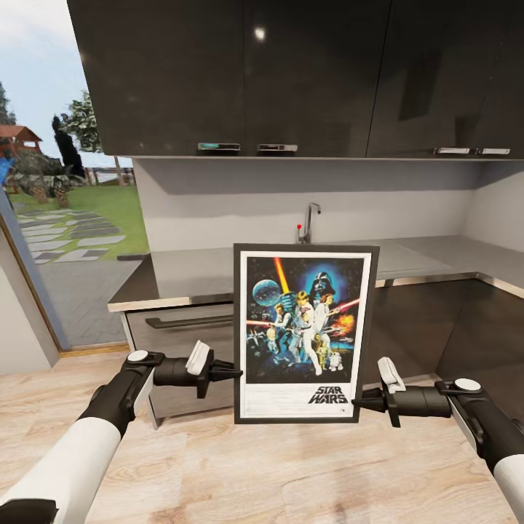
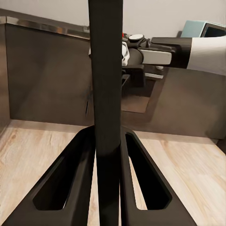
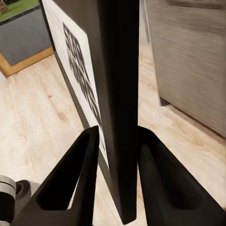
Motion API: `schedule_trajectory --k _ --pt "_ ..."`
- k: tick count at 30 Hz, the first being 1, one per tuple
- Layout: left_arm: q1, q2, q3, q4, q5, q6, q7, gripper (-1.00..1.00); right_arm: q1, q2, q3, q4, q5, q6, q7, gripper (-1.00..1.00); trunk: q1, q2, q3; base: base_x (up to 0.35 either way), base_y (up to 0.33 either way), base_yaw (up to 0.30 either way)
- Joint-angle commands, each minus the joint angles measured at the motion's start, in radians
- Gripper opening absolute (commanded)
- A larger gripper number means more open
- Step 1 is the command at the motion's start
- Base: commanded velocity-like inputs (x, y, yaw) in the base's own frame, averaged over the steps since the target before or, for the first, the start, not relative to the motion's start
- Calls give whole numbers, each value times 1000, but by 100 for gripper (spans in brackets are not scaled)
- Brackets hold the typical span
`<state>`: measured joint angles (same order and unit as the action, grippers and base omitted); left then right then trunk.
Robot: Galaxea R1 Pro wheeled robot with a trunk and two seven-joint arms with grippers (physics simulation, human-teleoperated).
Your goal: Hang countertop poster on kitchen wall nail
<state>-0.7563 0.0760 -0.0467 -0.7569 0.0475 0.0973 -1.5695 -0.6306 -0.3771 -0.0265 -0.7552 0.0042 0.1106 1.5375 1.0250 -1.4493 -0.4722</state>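
Clearly the poster (image 1: 303,333) is already off the kitchen countertop (image 1: 196,273); it stands upright in the centre of the head view, in the air in front of the dark cabinets, with the printed face turned to the camera; the grey slab with the tap (image 1: 311,222) lies behind it, across the middle of the frame. The left gripper (image 1: 234,373) meets the left edge of the frame low down, and the right gripper (image 1: 358,401) meets the right edge a little lower; I think this two-sided hold is chosen so the thin flat board cannot swing or twist while it is carried.

The left wrist view shows the dark frame edge (image 2: 106,75) running straight between the two fingers (image 2: 75,179), which press on both sides of it; the jaws are nearly closed, with only the frame between them. The right wrist view shows the same: the frame edge (image 3: 120,94) between the fingers (image 3: 80,169), gripped tight, and the white border with the print (image 3: 75,66) seen at a sharp angle in the upper left.

A red-tipped wall nail is visible beside the tap; reaching it is probably the next concern. The light wooden floor (image 1: 291,466) fills the lower part of the head view.
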Motion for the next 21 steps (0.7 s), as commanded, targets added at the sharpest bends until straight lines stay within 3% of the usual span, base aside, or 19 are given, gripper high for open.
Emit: schedule_trajectory --k 1,16,17,21 --pt "-1 1 1 1 -1 16 -1 -100 0 1 0 -1 -3 17 12 -100 0 -1 -1 0 0 0" --pt "-1 2 1 0 -1 17 -1 -100 0 1 0 -1 -3 17 12 -100 0 -1 -1 0 0 0" --pt "-1 2 1 0 -1 17 -1 100 0 1 0 -1 -3 17 12 -100 0 -1 -1 0 0 0" --pt "-1 3 3 4 -1 17 -1 100 0 1 0 -1 -3 17 12 -100 0 -1 -1 0 0 0"
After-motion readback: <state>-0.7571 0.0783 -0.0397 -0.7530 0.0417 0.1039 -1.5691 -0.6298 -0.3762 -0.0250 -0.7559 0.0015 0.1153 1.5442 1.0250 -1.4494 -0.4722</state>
